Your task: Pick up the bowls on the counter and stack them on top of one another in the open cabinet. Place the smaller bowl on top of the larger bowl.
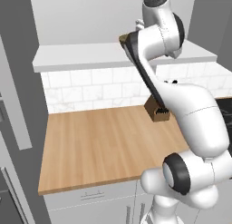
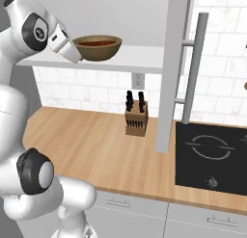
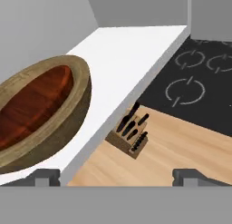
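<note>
Bowls first: from the left base view, just a tan sliver of the larger bowl (image 1: pixel 123 39) peeks out at the shelf's front edge, behind the arm's dark forearm. The white arm reaches up to the open cabinet (image 1: pixel 81 57), whose thick white shelf board runs above the tiled wall. Below, the counter (image 1: pixel 99 146) spreads in honey-coloured planks, with a knife block (image 1: pixel 158 111) standing near the wall, half hidden by the arm.

From the right base view the stack is plain. The larger bowl (image 2: pixel 99 50) sits upright on the cabinet shelf (image 2: pixel 140 59), and the smaller bowl (image 2: pixel 98 42) lies nested inside it, its reddish interior showing just below the tan rim. The robot's hand (image 2: pixel 65 42) is right beside the bowl's left side; I can't tell from here whether it touches the rim. The knife block (image 2: pixel 136 115) stands on the counter (image 2: pixel 91 140), and the black stovetop (image 2: pixel 212 157) lies to the right.

In the hand view, the gripper (image 3: pixel 117 177) stands wide, its two tips far apart and holding nothing. The tan bowl (image 3: pixel 72 123) with the dark bowl (image 3: pixel 34 105) inside sits at the left on the white shelf (image 3: pixel 131 51). Beneath are the knife block (image 3: pixel 131 133) and the stovetop (image 3: pixel 195 82).
</note>
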